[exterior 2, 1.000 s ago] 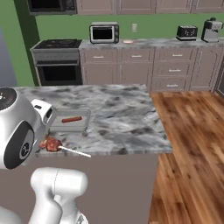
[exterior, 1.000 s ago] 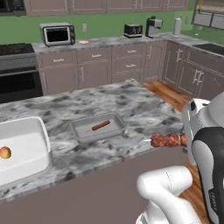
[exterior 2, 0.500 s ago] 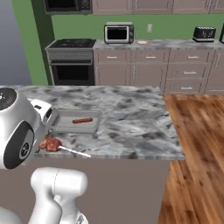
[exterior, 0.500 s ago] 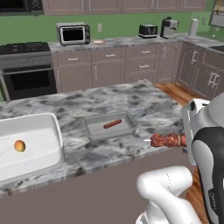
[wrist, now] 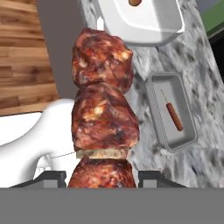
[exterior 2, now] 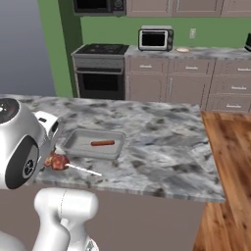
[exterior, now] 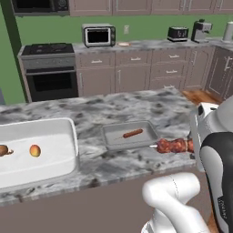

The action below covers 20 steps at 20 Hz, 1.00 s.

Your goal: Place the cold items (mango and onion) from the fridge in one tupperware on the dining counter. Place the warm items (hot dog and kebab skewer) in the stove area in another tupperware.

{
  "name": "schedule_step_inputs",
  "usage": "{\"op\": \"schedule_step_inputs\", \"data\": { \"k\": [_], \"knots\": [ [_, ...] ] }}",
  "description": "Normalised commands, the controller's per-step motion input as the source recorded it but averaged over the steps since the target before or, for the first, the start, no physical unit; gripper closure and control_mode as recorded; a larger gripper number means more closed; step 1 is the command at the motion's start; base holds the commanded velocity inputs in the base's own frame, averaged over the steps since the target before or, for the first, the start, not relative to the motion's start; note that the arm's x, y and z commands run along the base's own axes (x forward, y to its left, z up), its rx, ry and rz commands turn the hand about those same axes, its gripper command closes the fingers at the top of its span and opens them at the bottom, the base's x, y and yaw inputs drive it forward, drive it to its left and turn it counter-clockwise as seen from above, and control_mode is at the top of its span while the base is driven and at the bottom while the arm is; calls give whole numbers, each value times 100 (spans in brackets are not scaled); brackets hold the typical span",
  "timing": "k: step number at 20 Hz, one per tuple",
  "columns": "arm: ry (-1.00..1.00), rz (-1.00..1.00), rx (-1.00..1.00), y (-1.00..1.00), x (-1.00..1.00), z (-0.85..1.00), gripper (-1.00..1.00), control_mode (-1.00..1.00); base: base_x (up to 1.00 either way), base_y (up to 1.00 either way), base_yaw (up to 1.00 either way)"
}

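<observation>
Kebab skewer [wrist: 104, 118]: gripped in the hand [wrist: 103, 177], held over the near edge of the desk [exterior: 136, 104], just beside the grey tupperware [exterior: 111, 138]. Hot dog [exterior: 133, 134]: inside that tupperware. Mango [exterior: 34, 150] and onion [exterior: 3, 150]: in white tupperware [exterior: 70, 136] at desk's left end

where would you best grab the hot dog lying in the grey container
Grip the hot dog across its middle, coming straight down from above. It lies flat on the floor of the shallow grey tupperware, long and thin, clear of the walls, so fingers fit either side of its narrow width. The gripper is shut on the kebab skewer, which needs placing first.
</observation>
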Motion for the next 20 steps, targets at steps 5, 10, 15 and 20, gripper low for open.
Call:
{"op": "schedule_step_inputs", "data": {
  "k": [5,10,15,20],
  "knots": [
    [0,0,0,0,0,0,100,100,31,0,20],
    [1,-11,0,0,7,0,100,-100,0,0,0],
    [14,-2,0,-14,75,0,100,-100,0,0,0],
    [11,15,0,-47,86,-5,100,-100,0,0,0]
  ]
}}
